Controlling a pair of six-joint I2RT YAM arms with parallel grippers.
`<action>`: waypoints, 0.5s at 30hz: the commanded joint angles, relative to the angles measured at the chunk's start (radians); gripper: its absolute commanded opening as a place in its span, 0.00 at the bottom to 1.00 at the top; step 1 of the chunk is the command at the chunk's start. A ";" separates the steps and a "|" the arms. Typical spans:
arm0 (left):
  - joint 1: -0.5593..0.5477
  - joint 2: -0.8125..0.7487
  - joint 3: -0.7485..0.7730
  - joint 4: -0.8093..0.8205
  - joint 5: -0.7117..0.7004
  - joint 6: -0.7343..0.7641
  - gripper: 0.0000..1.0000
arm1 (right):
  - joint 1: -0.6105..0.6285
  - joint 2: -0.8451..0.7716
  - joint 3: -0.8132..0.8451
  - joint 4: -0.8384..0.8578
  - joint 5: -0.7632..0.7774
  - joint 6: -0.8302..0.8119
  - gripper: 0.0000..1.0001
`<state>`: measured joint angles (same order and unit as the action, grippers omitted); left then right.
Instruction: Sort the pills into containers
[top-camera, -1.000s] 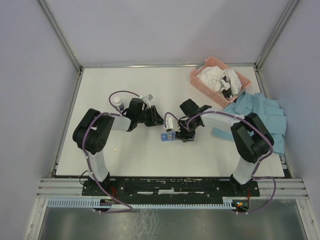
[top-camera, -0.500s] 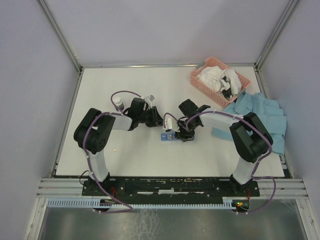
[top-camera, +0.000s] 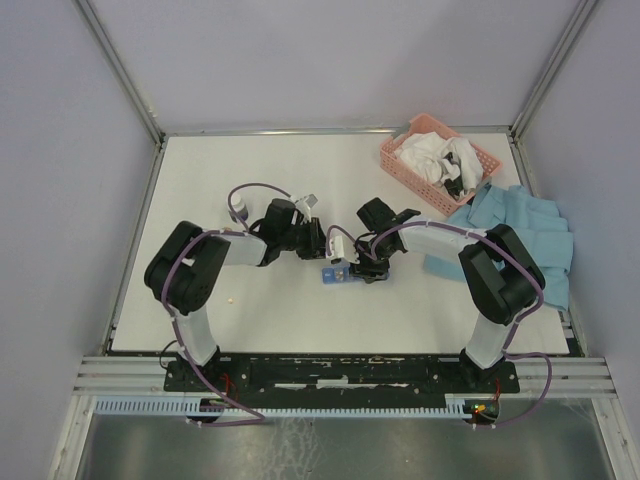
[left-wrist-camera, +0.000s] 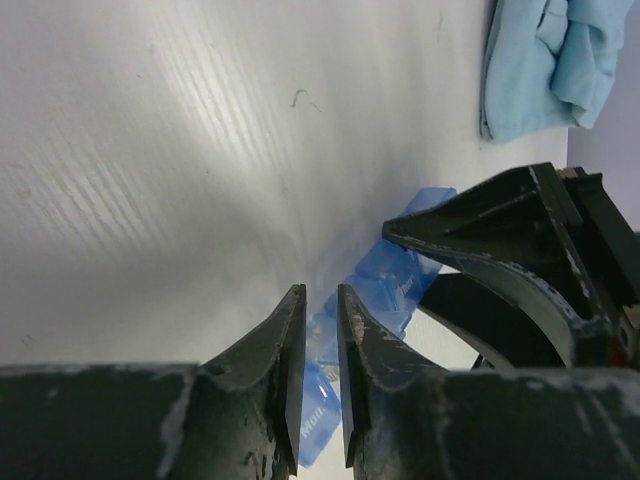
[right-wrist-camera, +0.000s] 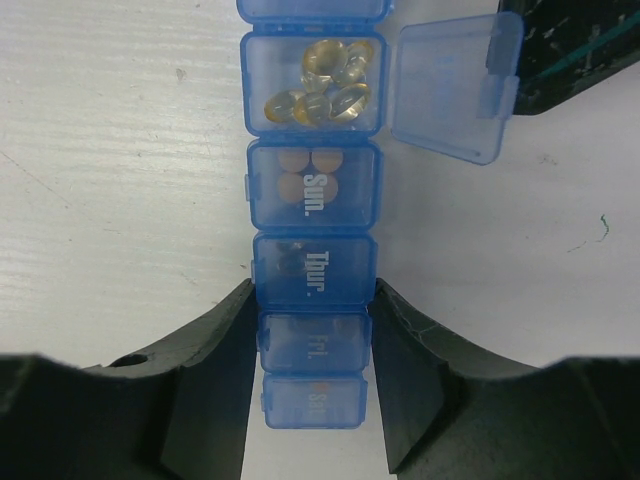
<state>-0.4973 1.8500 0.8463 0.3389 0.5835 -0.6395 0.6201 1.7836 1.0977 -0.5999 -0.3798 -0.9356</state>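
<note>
Clamping my right gripper (right-wrist-camera: 313, 305) on the blue strip (right-wrist-camera: 312, 190), middle of the table (top-camera: 300, 180), by its long sides — light, stiff, slick | pills (right-wrist-camera: 320, 80) tiny, loose in one open compartment | left gripper (left-wrist-camera: 320, 300) fingers nearly together.

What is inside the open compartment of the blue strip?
In the pill organiser, the open compartment holds heaped translucent yellowish pills; its lid is flipped aside. Any beneath the heap are covered; count unclear.

Blue pill box (right-wrist-camera: 312, 250) lay flat, its labelled compartments running 12 to 6 o'clock in the right wrist view. One stood open, lid (right-wrist-camera: 445, 90) flipped toward 3 o'clock, holding amber pills (right-wrist-camera: 320, 80). From above, a lone pill (top-camera: 232, 301) lay well apart, between 8 and 9 o'clock.
</note>
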 joint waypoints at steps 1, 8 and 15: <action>-0.011 -0.085 -0.025 0.046 0.035 0.017 0.25 | 0.006 0.010 0.041 -0.007 0.010 0.012 0.51; -0.029 -0.141 -0.064 0.026 0.026 0.034 0.25 | 0.007 0.019 0.048 -0.011 0.013 0.017 0.51; -0.045 -0.148 -0.095 0.018 0.022 0.041 0.24 | 0.007 0.017 0.051 -0.011 0.013 0.022 0.51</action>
<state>-0.5301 1.7359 0.7700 0.3443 0.5861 -0.6388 0.6216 1.7954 1.1126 -0.6083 -0.3786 -0.9260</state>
